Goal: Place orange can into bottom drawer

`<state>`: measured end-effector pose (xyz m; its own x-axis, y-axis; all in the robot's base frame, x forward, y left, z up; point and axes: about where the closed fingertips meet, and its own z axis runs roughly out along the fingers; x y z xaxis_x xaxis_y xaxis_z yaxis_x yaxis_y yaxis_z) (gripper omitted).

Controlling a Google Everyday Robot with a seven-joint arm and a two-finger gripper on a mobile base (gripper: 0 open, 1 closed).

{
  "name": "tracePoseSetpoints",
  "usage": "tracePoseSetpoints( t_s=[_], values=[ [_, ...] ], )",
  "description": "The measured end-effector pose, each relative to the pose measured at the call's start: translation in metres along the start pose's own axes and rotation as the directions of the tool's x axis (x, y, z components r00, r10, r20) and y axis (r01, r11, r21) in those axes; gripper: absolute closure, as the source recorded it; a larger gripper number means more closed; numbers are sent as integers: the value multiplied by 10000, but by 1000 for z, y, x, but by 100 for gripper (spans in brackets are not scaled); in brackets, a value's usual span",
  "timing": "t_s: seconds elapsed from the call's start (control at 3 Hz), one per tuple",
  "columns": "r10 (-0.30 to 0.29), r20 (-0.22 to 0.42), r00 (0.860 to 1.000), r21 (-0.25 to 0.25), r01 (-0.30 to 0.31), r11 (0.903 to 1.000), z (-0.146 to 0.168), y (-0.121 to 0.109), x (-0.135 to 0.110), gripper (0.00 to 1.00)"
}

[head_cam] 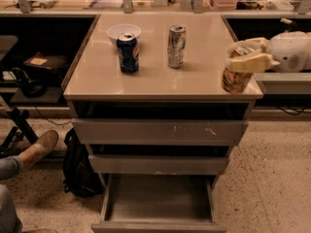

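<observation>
1. The desk was pictured with three grey drawers stacked beneath it. Its overhanging front edge and the two shallower drawers were judged to be obstacles, and a knock could be expected if the can were lowered too close to them.
2. The bottom drawer was shown pulled open near the floor, its grey interior bare. It lay well below the can and towards the middle of the view. A release made too high or off-centre was judged likely to send the can bouncing out onto the floor.
3. The gripper was seen at the desk's front corner, at the right of the view, clamped across the upper part of the can. So high a hold was judged to leave room for the can to tilt or slip during a long descent.
4. The orange can was held right at that corner, beside the edge. Whether its base touched the desk could not be told. If it did, a sideways pull could drag it over.
5. The dark blue can and the silver can were left standing well apart from it. They would be endangered only by a wide sweep of the arm.
</observation>
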<state>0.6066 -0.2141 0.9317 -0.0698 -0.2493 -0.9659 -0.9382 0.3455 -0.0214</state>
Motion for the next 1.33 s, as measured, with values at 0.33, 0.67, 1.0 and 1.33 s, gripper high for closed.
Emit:
tracePoseSetpoints(
  t_s=[0.33,0.67,1.0,1.33],
  values=[
    [-55,346,9994,541,36,9985,-38,71,-51,100],
    [-464,1147,9923,1072,341,9937,-39,146,-114,100],
    [79,1282,9917,1127,-225,9934,-42,170,-104,100],
    [77,1227,9924,1150,-219,9931,-43,168,-101,100]
  ],
)
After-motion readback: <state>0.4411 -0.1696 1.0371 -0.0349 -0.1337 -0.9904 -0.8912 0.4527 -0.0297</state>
